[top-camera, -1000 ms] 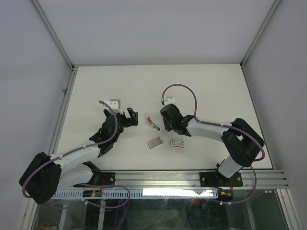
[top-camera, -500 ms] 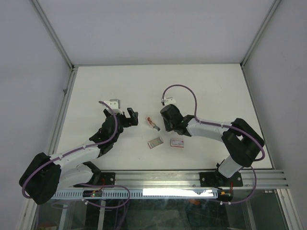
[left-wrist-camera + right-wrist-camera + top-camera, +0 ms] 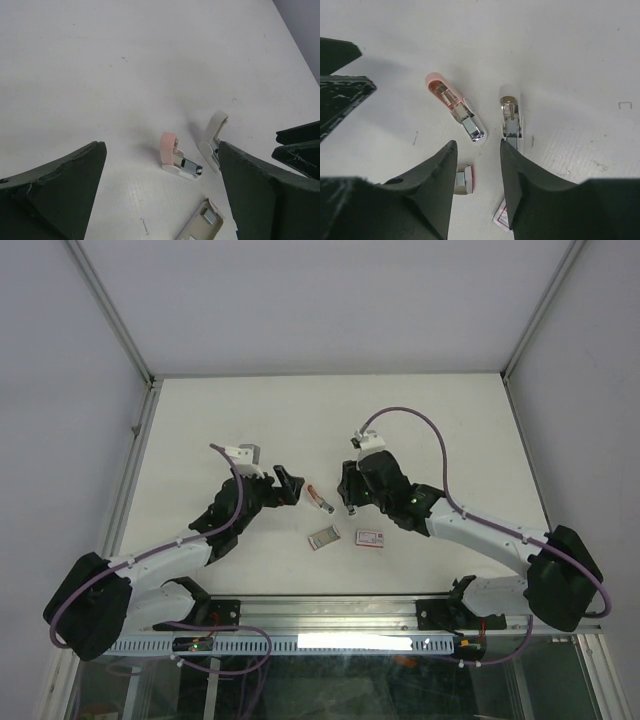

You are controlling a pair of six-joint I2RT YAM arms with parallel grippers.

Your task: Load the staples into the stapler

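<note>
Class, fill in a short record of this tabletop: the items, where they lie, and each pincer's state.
Staple box: flat on the table, right of the tray in the top view
Grey tray: out of the box, beside it
Pink piece, white piece: lying apart, between the two arms
Left pincer: open, empty
Right pincer: open, empty

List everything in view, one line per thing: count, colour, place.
staple box: one, white with red label, mid-table, right of the tray
inner tray: one, grey, left of the box, apart from it
pink stapler part: one, pink and metal, beyond the tray
white stapler part: one, white and metal, beside the pink one
loose staples: at least two, silvery, scattered on the table
table: one, white
left gripper: one, black, jaws open and empty, left of the stapler parts
right gripper: one, black, jaws apart and empty, right of them
</note>
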